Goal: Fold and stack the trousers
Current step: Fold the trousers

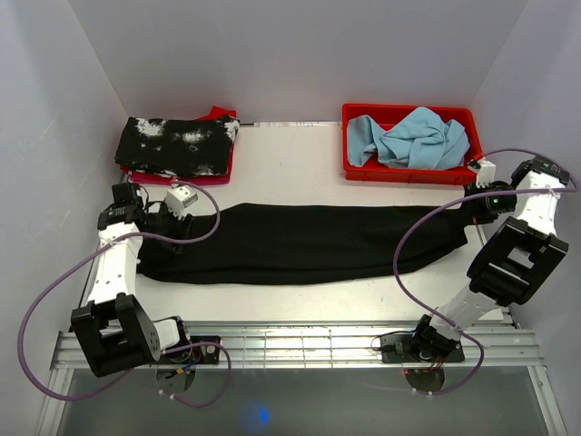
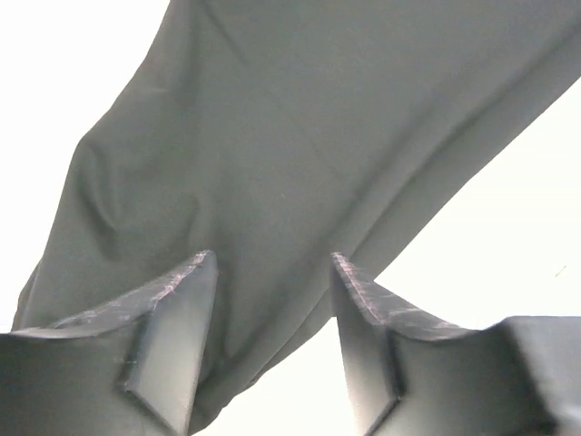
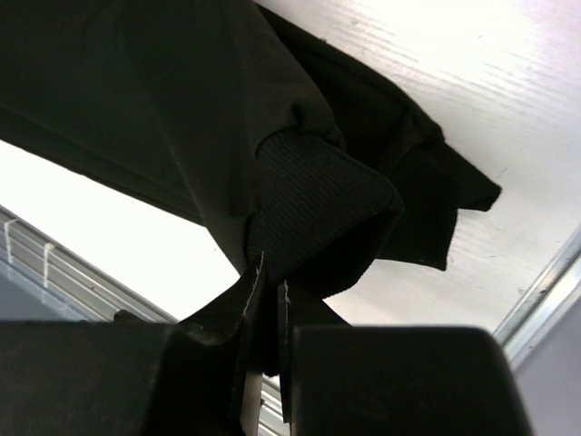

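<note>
The black trousers (image 1: 309, 243) lie stretched left to right across the white table. My left gripper (image 1: 169, 227) is at their left end. In the left wrist view its fingers (image 2: 186, 300) stand apart, with the edge of the trousers (image 2: 300, 136) lying between them; the left gripper (image 2: 272, 259) is open. My right gripper (image 1: 469, 207) is at the trousers' right end. In the right wrist view the right gripper (image 3: 270, 277) is shut on a ribbed cuff of the trousers (image 3: 318, 200), which is lifted a little off the table.
A red bin (image 1: 356, 168) holding light blue cloth (image 1: 413, 138) stands at the back right. At the back left lies a folded black garment with white splotches (image 1: 177, 145) on something red. A metal rail (image 1: 300, 341) runs along the near table edge. Walls close both sides.
</note>
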You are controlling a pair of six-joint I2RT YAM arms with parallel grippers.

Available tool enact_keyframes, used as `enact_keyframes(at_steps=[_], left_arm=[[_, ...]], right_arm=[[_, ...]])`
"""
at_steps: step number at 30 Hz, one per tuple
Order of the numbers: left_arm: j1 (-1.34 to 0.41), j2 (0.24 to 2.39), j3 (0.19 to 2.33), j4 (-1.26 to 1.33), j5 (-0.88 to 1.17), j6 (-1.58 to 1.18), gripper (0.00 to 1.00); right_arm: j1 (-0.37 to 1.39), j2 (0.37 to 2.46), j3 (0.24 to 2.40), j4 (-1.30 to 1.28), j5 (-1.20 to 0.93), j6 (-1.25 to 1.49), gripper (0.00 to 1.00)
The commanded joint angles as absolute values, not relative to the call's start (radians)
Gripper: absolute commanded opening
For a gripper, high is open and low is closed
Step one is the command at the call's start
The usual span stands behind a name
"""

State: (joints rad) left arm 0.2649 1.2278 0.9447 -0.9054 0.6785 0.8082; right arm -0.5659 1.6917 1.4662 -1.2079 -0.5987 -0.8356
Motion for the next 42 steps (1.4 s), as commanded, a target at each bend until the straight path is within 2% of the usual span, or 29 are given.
enact_keyframes(at_steps=[1,3,12,19,23,26,33,34,42], left_arm=[[0.247,1.216,0.931,-1.034,0.706,1.083,0.62],[0.233,1.213,0.910,-1.032,0.690,1.112,0.57],[0.078,1.244,0.822,-0.922,0.614,1.097,0.62],[-0.032,1.316,0.782,-0.830,0.551,1.078,0.62],[-0.061,1.345,0.776,-0.811,0.534,1.077,0.59],[-0.078,1.354,0.764,-0.805,0.522,1.089,0.52],[-0.083,1.304,0.785,-0.842,0.508,1.080,0.10],[-0.083,1.293,0.804,-0.860,0.506,1.074,0.00],[-0.077,1.200,0.903,-1.000,0.531,1.049,0.00]], right_arm=[[-0.555,1.709,1.456,-1.230,-0.604,-0.804,0.08],[-0.554,1.721,1.462,-1.226,-0.606,-0.784,0.08],[-0.549,1.740,1.486,-1.223,-0.594,-0.758,0.08],[-0.549,1.738,1.494,-1.227,-0.581,-0.753,0.08],[-0.549,1.743,1.502,-1.227,-0.580,-0.747,0.08],[-0.548,1.747,1.509,-1.224,-0.581,-0.741,0.08],[-0.546,1.750,1.549,-1.224,-0.581,-0.730,0.08],[-0.545,1.750,1.558,-1.227,-0.581,-0.730,0.08],[-0.545,1.746,1.641,-1.281,-0.572,-0.756,0.08]])
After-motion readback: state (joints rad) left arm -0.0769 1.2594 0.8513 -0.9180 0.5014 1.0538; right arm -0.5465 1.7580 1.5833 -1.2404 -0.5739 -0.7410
